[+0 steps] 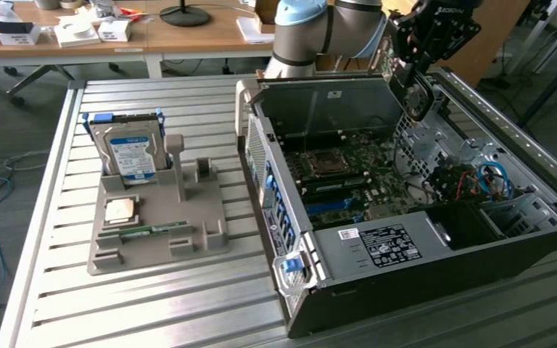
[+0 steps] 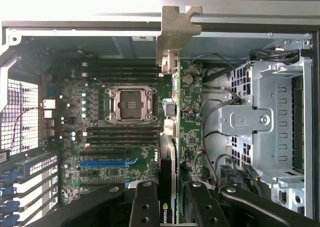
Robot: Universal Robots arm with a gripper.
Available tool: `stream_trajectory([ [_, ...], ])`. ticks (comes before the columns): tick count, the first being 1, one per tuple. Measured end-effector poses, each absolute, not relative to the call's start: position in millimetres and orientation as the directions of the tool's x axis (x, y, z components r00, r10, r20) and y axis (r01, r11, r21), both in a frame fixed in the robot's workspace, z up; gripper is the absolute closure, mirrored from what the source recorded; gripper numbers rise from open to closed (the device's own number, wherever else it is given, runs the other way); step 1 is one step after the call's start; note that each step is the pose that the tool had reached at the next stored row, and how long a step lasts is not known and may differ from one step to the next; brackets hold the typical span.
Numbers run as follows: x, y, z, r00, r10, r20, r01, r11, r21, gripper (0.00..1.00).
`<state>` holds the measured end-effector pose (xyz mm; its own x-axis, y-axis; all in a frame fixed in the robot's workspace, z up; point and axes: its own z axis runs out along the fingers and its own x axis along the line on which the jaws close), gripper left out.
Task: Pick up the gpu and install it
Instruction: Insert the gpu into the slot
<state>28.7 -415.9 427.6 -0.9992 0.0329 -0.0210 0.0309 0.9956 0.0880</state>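
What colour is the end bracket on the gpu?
Pale tan-grey; the end bracket of the gpu shows best in the wrist view.

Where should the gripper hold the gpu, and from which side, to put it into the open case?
Probably by its upper long edge, fingers on the two flat faces, coming from above. The gpu hangs edge-on over the motherboard; this grip, which the gripper has now, leaves its bracket and lower edge free.
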Motion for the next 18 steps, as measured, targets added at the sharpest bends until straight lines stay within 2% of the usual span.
stream_trajectory([
  [13,28.7,-415.9,427.6,-0.999,0.028,-0.021,0.026,0.996,0.088,0.74],
  [18,28.8,-415.9,427.1,-0.999,-0.039,-0.021,-0.04,0.995,0.087,0.74],
])
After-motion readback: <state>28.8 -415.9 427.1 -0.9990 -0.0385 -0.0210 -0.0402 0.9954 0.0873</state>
